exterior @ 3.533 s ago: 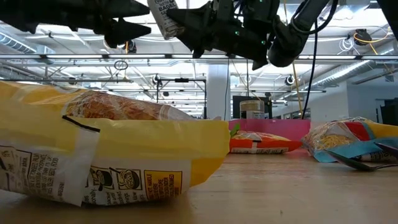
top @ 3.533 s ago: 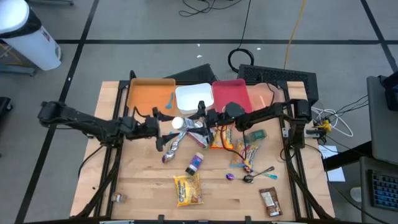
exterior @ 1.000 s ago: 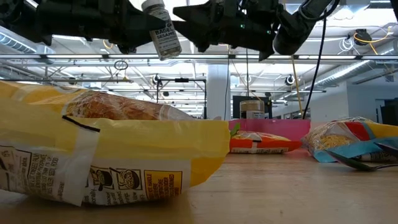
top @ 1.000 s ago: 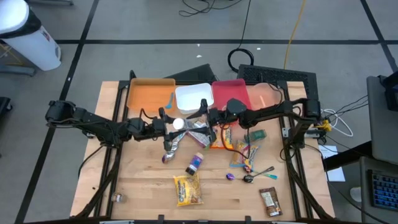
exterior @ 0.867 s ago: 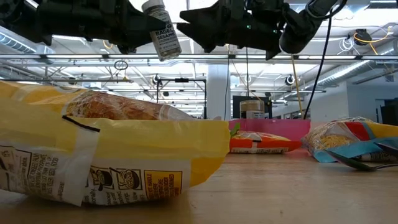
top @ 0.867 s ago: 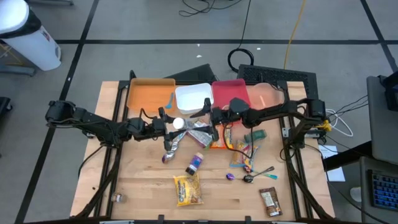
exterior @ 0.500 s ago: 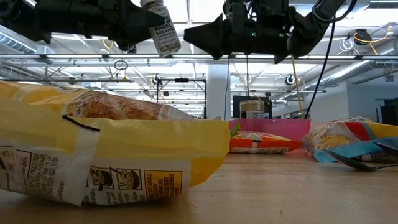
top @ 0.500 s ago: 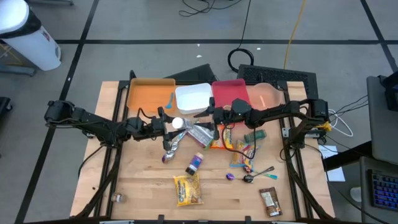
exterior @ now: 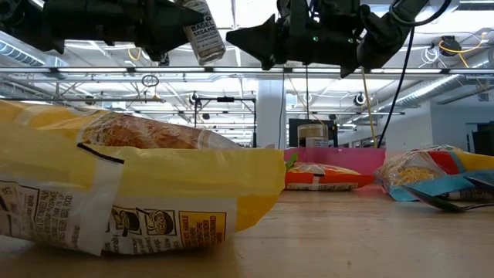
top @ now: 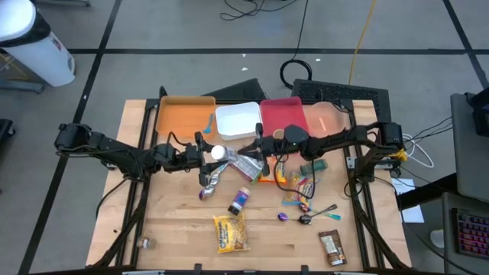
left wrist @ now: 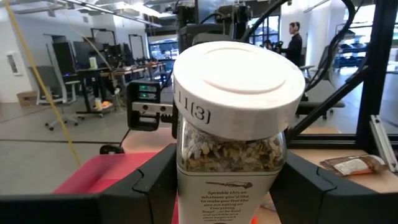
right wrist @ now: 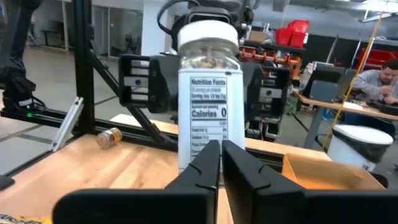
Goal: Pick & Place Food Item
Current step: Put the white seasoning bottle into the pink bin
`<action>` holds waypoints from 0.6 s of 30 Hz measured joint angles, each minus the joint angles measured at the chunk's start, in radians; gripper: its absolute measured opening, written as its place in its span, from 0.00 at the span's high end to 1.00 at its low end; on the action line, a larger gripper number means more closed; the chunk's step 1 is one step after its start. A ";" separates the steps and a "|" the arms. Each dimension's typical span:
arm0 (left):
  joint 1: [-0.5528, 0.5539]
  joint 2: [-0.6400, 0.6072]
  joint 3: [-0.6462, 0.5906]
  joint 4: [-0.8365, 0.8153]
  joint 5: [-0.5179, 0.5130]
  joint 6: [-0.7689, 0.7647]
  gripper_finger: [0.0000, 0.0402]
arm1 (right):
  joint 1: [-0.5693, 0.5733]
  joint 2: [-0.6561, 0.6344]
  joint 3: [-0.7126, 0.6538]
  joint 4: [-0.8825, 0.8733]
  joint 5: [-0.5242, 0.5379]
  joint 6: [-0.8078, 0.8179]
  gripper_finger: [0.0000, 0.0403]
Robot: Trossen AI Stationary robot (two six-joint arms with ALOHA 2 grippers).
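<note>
Between my left hand [left wrist: 227, 186]'s two dark fingers [left wrist: 152, 180] I am holding a spice jar [left wrist: 231, 127], gripping it across the glass body just under its white lid [left wrist: 236, 81], so the jaws are standing partly apart on the jar and not closed to nothing. High over the middle of the surface [top: 176, 229] I am carrying it, near the white tray [top: 237, 121] and the orange tray [top: 183, 116] at the far edge. My right hand [right wrist: 221, 163] is facing the jar from the other side, close to it but apart, with its fingers pressed together and nothing in them. As I judge it, the step in hand is the handover to my right hand, and doing it well is asking me to keep the squeeze steady on the smooth glass, keep the jar from tipping further, and wait for my right hand's grip before letting go; my empty right hand is wanting to open and then close on the jar. On the jar I am reading "11(3)" on the lid's side, "Nutrition Facts" and "Calories 0" on the back panel, and "BAGEL SESAME" in the low view [exterior: 202, 32]. Below lies a yellow snack bag [top: 231, 232], its print too small to read.
</note>
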 joint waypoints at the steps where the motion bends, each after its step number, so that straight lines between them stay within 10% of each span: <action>1: 0.001 0.000 0.000 0.001 0.003 -0.003 0.48 | 0.003 0.000 0.000 0.000 0.000 0.000 0.97; 18: 0.042 0.032 0.071 0.040 0.085 0.021 0.48 | 0.011 -0.001 0.000 0.011 -0.006 0.000 1.00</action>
